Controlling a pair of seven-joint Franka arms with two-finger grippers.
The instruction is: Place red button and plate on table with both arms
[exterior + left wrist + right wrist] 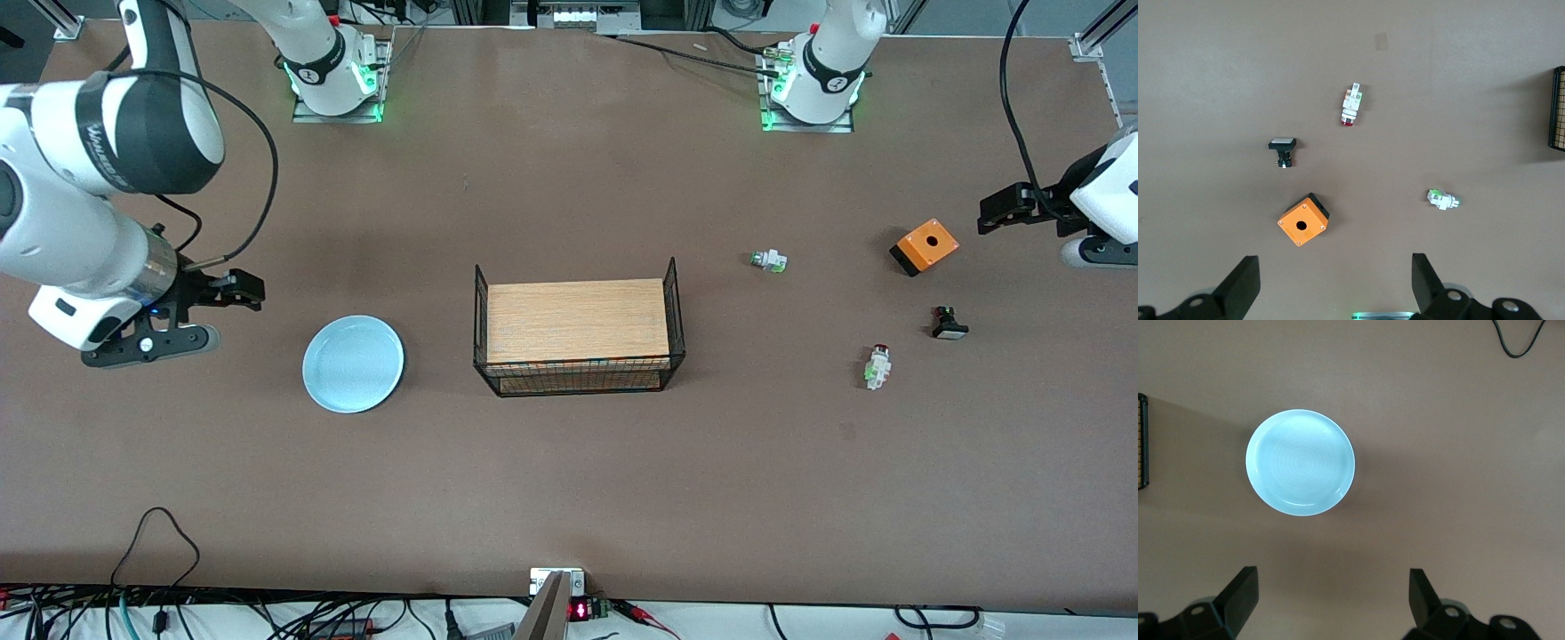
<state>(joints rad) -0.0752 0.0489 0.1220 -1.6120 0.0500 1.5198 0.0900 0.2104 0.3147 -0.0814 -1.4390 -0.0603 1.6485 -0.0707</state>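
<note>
Two white jointed robot arms hang over the large matte brown table [569, 480], each with its black fingers spread wide and nothing between them. The right gripper [233, 292] is at the middle left of the front view, over bare table next to the round, shallow, pale blue plate [353, 364]. This plate is smooth and plain, lies flat on the table, and in the right wrist view it sits in the upper middle [1300, 462]. The left gripper [1000, 213] is at the right edge of the front view, over the table near the orange box with a black base [925, 246]. The tiny white push-button block with a dark red round cap [877, 365] lies on its side in the lower right part, with green bits on its body. Near it are a black piece with a white cap [949, 324] and a similar white-and-green piece [768, 260]. A light wooden rack with black wire sides [578, 329] stands in the centre.
</note>
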